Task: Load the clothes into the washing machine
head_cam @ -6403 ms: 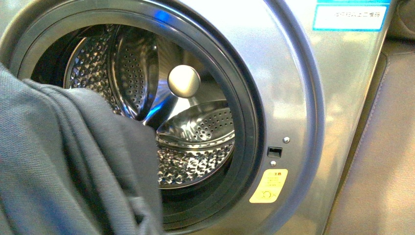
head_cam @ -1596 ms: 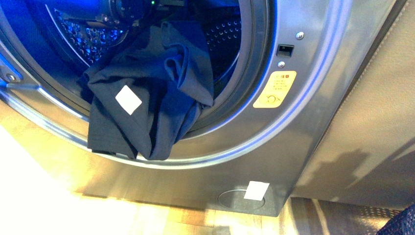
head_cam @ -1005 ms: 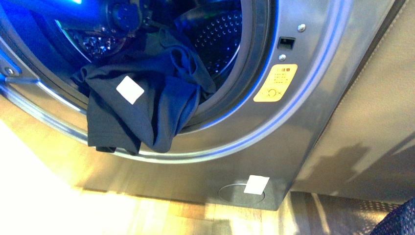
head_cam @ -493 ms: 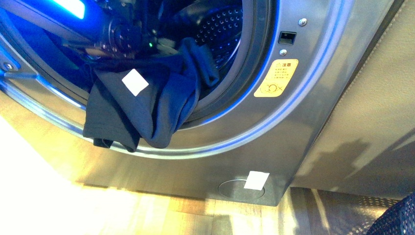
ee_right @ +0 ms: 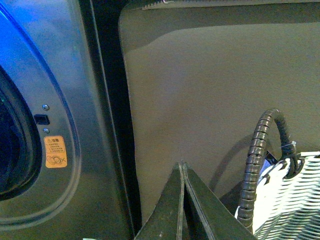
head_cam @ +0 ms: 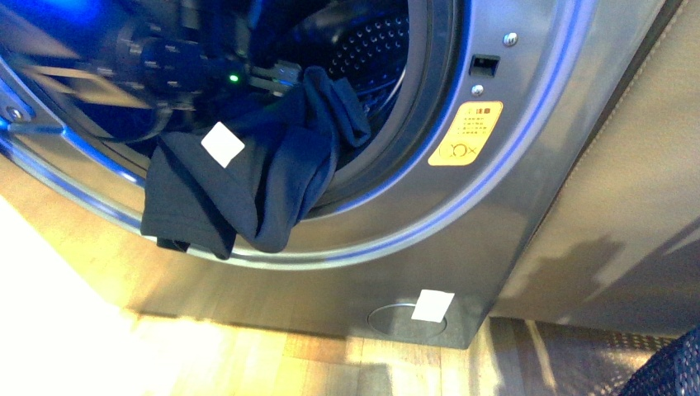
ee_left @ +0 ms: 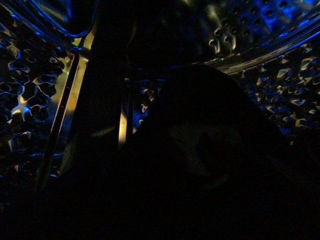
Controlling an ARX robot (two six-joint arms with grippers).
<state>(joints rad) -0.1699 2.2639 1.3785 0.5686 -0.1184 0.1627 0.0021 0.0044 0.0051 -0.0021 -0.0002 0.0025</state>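
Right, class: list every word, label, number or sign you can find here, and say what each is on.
Yellow sticker on the washing machine: a warning triangle, small print and a circular symbol; the print is too small to read.
White tag on the clothes: blank.
White label at the machine's base: no legible text.
Nothing else bears writing.
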